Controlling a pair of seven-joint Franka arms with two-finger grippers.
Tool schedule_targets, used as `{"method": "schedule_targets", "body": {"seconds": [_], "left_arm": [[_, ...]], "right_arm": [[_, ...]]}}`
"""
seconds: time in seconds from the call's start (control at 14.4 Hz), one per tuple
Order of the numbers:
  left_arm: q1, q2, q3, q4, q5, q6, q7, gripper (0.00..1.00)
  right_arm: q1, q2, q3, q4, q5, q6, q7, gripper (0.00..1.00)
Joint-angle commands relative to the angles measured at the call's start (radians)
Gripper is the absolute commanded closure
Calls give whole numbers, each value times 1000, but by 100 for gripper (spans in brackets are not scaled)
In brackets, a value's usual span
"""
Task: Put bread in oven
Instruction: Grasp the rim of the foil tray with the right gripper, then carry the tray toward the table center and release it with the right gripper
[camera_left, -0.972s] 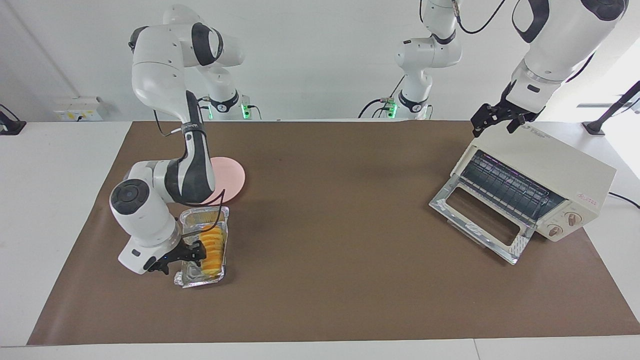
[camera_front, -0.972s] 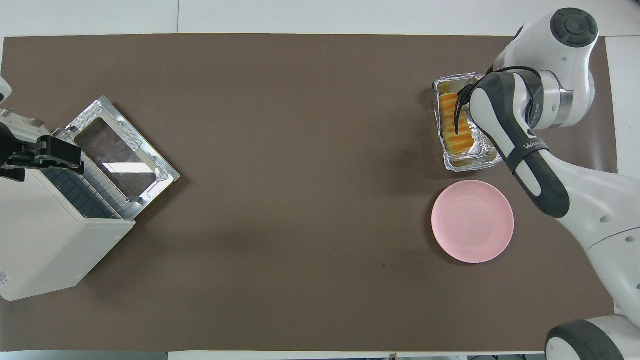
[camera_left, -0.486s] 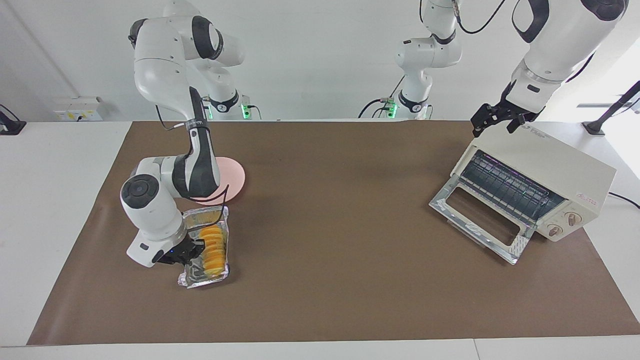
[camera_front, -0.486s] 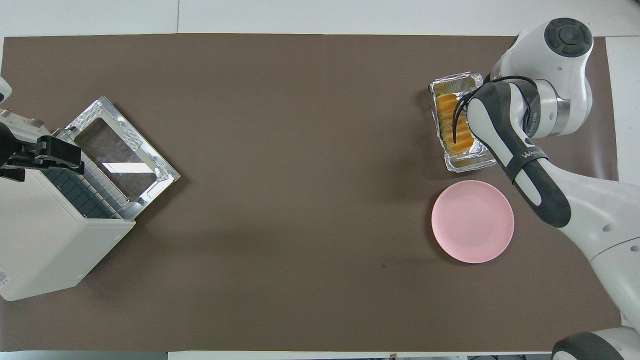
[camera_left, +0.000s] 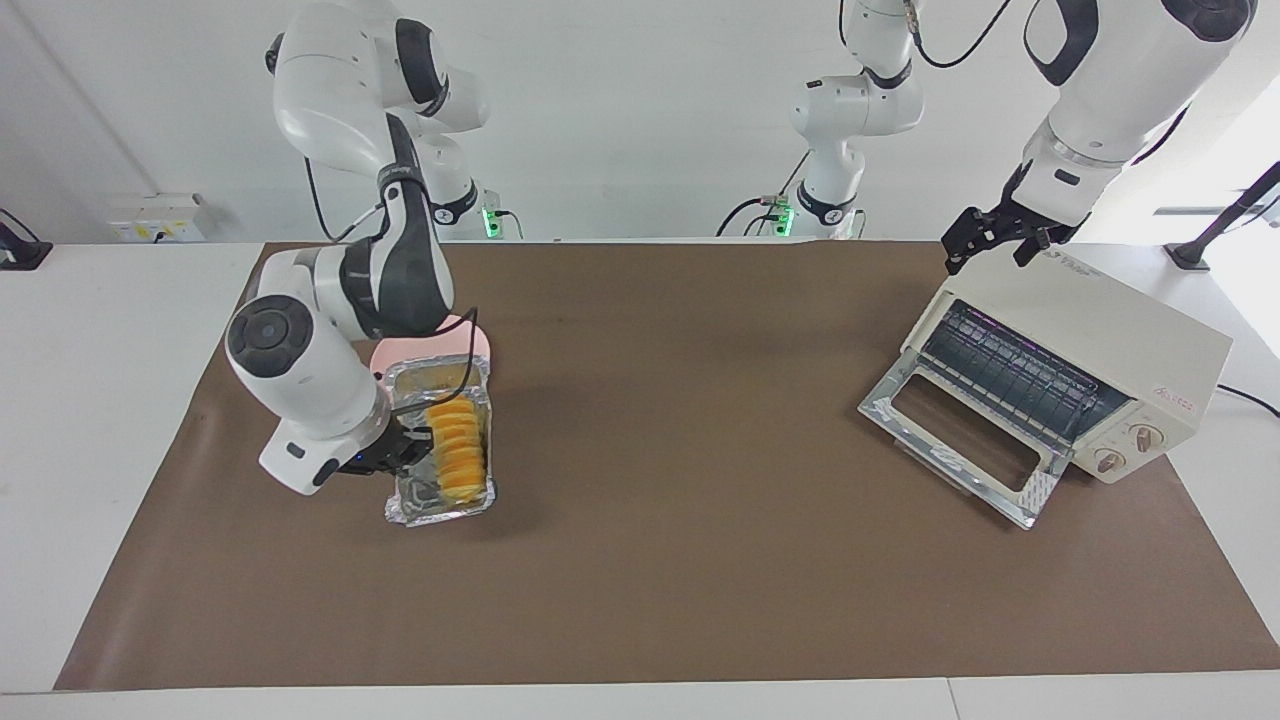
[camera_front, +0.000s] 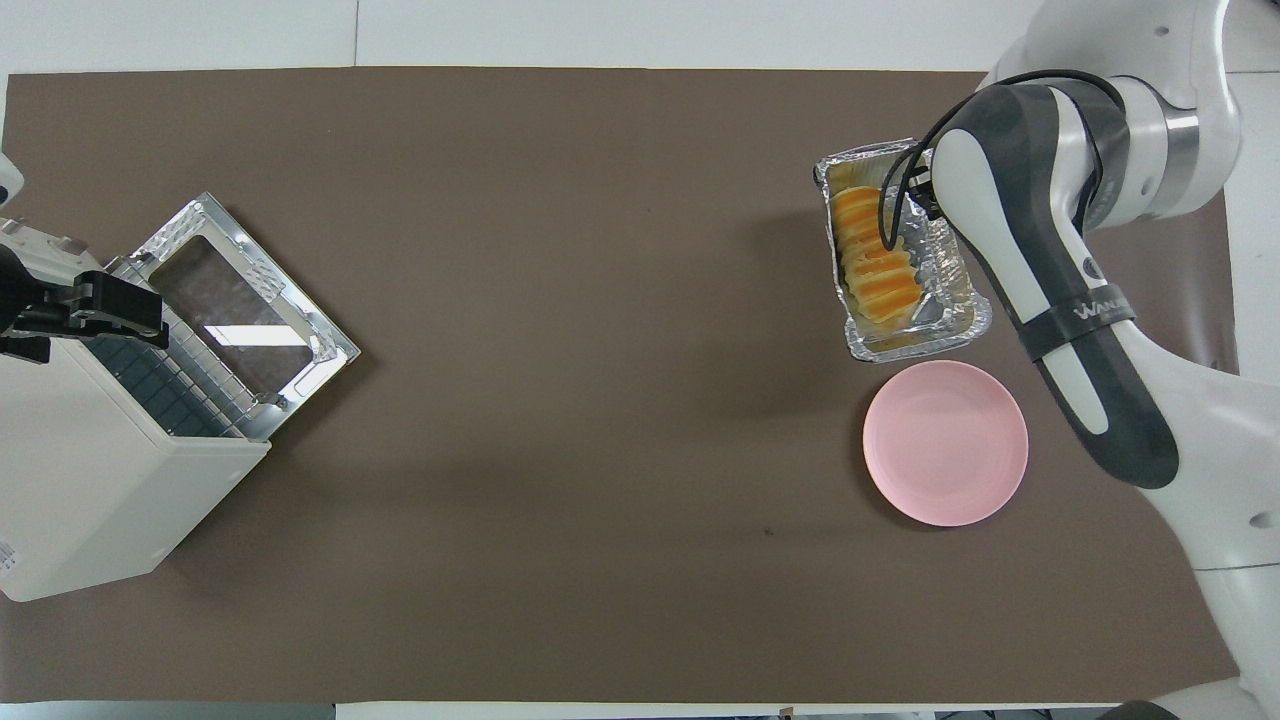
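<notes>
Gripping the foil tray's (camera_left: 441, 447) rim, the right hand (camera_left: 408, 450) holds it and the bread (camera_left: 460, 450) above the desk (camera_left: 700, 600) near the right arm's end; the left hand (camera_left: 990, 236), over the oven (camera_left: 1080, 350), is open.

Bread (camera_left: 461, 452) in tray (camera_left: 440, 510), seemingly raised, beside plate (camera_front: 945, 442).

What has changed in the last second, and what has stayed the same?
The right gripper, shut on the rim of the foil tray, has lifted the tray with the bread in it off the mat and begun carrying it toward the oven. The pink plate, the oven with its open door and the left gripper over the oven have not moved.
</notes>
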Motion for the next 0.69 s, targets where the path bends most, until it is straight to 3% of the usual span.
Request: {"method": "schedule_targets", "body": {"seconds": [0.0, 0.28, 0.62], "left_arm": [[15, -24, -8, -19, -13, -9, 4, 0], [15, -24, -8, -19, -13, -10, 4, 0], [15, -24, -8, -19, -13, -9, 4, 0]], "right_arm": [[156, 34, 2, 103, 53, -42, 258, 100], [345, 79, -3, 74, 124, 91, 490, 100], [440, 29, -10, -254, 91, 432, 506, 100]]}}
